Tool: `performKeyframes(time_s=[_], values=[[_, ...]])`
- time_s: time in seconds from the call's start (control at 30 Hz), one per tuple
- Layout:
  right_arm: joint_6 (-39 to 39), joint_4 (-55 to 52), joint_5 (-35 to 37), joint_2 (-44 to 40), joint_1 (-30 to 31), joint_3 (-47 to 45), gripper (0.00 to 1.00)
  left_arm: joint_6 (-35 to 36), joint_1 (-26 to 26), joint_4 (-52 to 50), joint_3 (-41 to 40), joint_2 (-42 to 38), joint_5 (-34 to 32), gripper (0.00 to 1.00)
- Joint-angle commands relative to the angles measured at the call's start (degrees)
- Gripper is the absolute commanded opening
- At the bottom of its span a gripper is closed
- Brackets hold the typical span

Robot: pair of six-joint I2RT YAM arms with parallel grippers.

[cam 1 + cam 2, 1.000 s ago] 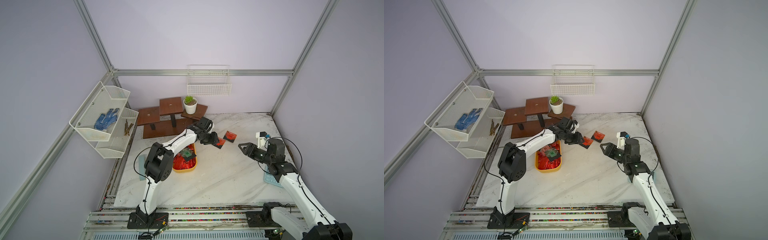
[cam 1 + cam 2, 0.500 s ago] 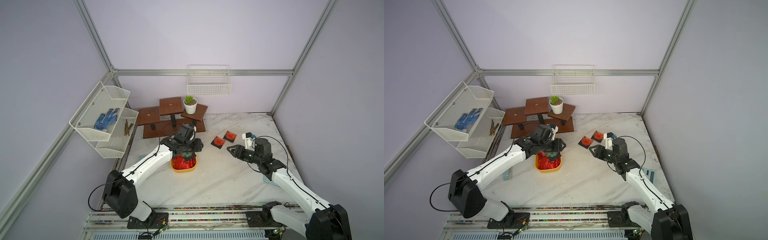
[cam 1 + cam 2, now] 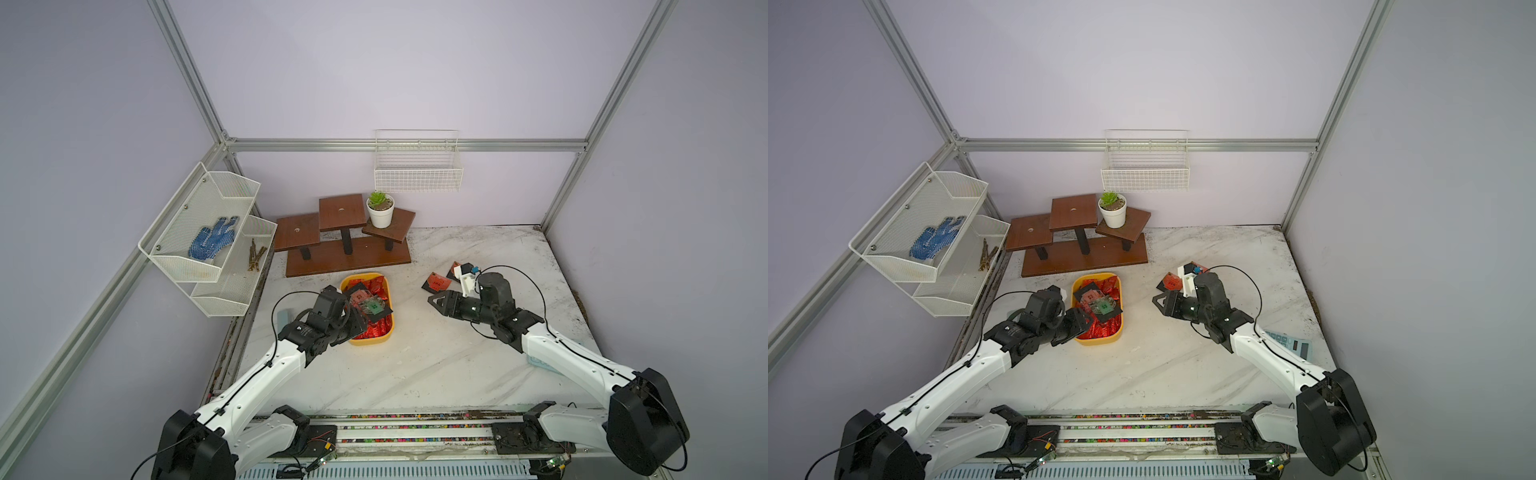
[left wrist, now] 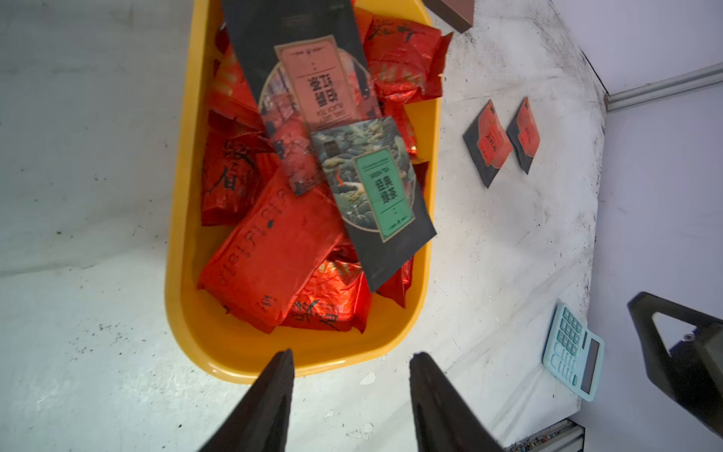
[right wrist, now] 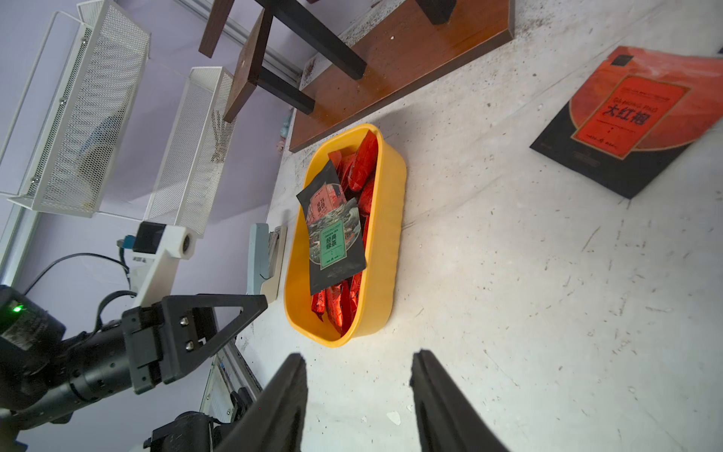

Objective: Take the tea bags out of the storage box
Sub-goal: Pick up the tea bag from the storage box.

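The yellow storage box point(image 3: 1100, 341) sits mid-table, pretty stuffed with tea bags point(image 3: 1102, 329): shiny red sachets with a couple of black ones on top, including a green-label packet point(image 3: 1104, 308). Two loose packets point(image 3: 1170, 282), black and red, lie on the marble table point(image 3: 1142, 374) to the right of the box, partly hidden by the right arm. The left gripper point(image 3: 1086, 324) is at the box's near left corner. The right gripper point(image 3: 1158, 300) hovers over bare table between the box and the loose packets, pointing at the box. A pale blue calculator point(image 3: 1292, 344) peeks out beside the right arm. A wooden stand point(image 3: 1084, 249) with a potted plant point(image 3: 1113, 210) is at the back.
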Motion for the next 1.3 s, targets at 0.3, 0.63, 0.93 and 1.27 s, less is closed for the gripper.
performKeyframes(time_s=[0.3, 0.63, 0.93, 1.27], values=[[-0.7, 0.6, 2.1, 0.5, 1.0, 1.7, 0.49, -7.5, 2.1, 18.2, -3.1, 6.2, 5.4, 0.50], [-1.4, 0.0, 2.4, 0.5, 0.9, 1.6, 0.48, -6.8, 2.5, 22.8, -2.1, 11.4, 6.8, 0.46], [-2.1, -0.4, 2.7, 0.2, 0.9, 1.8, 0.48, -6.2, 3.0, 25.2, -0.4, 16.0, 8.5, 0.36], [-2.7, -1.9, 3.4, -0.1, 0.9, 1.7, 0.48, -5.9, 3.2, 26.2, 0.9, 17.5, 9.9, 0.17]])
